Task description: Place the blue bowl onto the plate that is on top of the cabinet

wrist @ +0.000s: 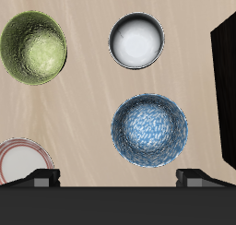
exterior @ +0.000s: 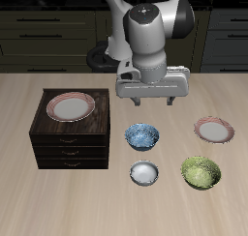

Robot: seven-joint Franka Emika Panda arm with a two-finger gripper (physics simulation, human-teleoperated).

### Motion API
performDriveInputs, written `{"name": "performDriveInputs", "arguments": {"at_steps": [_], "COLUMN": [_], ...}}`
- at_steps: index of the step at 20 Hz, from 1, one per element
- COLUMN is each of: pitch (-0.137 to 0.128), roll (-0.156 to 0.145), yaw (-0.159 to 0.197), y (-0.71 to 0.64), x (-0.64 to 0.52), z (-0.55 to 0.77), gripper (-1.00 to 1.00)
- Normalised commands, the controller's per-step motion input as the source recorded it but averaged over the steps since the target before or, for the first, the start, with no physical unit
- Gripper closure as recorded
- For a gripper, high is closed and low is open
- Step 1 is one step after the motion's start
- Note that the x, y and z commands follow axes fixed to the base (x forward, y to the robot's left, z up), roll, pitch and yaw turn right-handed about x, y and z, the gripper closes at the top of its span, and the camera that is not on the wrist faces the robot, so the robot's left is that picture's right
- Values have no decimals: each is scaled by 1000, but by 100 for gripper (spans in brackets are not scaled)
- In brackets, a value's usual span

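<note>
The blue bowl (exterior: 142,135) (wrist: 149,128) stands on the table beside the cabinet (exterior: 70,141) (wrist: 227,90), a dark-brown box with three drawers. The plate (exterior: 71,106) with a pink-red rim lies on the cabinet's top. My gripper (exterior: 150,103) hangs above the table just behind the blue bowl, open and empty; its fingertips (wrist: 42,177) show wide apart in the wrist view, with the bowl below and between them.
A small white bowl (exterior: 143,172) (wrist: 136,40) and a green bowl (exterior: 201,171) (wrist: 33,46) stand near the table's front edge. A second pink-rimmed plate (exterior: 214,130) (wrist: 22,160) lies on the table behind the green bowl.
</note>
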Motion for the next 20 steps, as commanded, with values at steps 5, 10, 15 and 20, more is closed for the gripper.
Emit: {"name": "performDriveInputs", "arguments": {"at_steps": [5,10,15,20], "pitch": [7,-18,-13,9], "roll": [-15,-8,13,13], "yaw": [-21,16,0,22], "y": [-76,-17,62,112], "x": [4,-47,-52,-34], "z": [-262,-243,-235,-317], "gripper": [-100,-100,-100,-100]}}
